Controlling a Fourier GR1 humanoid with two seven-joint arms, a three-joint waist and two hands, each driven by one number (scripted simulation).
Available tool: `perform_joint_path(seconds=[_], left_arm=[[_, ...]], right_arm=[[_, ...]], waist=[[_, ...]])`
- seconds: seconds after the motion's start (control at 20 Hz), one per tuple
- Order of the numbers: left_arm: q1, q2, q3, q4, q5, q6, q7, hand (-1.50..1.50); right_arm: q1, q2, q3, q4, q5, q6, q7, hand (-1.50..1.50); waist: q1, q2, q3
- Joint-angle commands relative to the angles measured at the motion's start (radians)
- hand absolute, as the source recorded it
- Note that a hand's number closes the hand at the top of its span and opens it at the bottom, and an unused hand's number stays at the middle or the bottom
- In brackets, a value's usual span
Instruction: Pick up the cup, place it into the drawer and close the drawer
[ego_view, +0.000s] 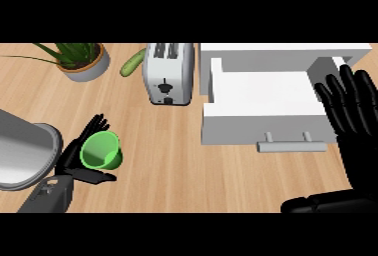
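A green cup (102, 150) sits upright on the table between my left hand's open fingers and thumb at the lower left, its mouth turned up toward the view. The fingers rise behind the cup and the thumb stretches along its near side. A white drawer (258, 102) stands pulled out at the upper right, with a grey handle (291, 146) on its front. Its inside looks bare. My right hand (353, 112) is open with fingers up, over the drawer's right edge.
A silver toaster (170, 72) stands left of the drawer. Left of it lie a green cucumber (133, 62) and a potted plant (81, 60). A large grey metal pot (22, 150) sits at the left edge, close to my left hand.
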Motion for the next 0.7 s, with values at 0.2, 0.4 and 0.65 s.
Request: perform_joint_path(seconds=[0.2, 0.4, 0.65], left_arm=[[-0.003, 0.022, -0.007, 0.048, 0.026, -0.231, -0.107, -1.5], [0.005, -0.019, -0.017, 0.048, 0.044, -0.275, -0.102, -1.5], [-0.013, -0.038, -0.034, 0.022, 0.061, -0.318, -0.079, 1.5]], right_arm=[[-0.046, -0.017, -0.03, 0.037, -0.015, 0.007, -0.004, -1.5], [-0.017, -0.016, -0.03, 0.021, -0.019, 0.012, -0.011, -1.5], [-0.015, -0.008, -0.028, 0.034, -0.014, 0.005, -0.009, -1.5]], waist=[[0.0, 0.004, -0.001], [-0.008, 0.004, -0.002], [-0.003, 0.003, -0.001]])
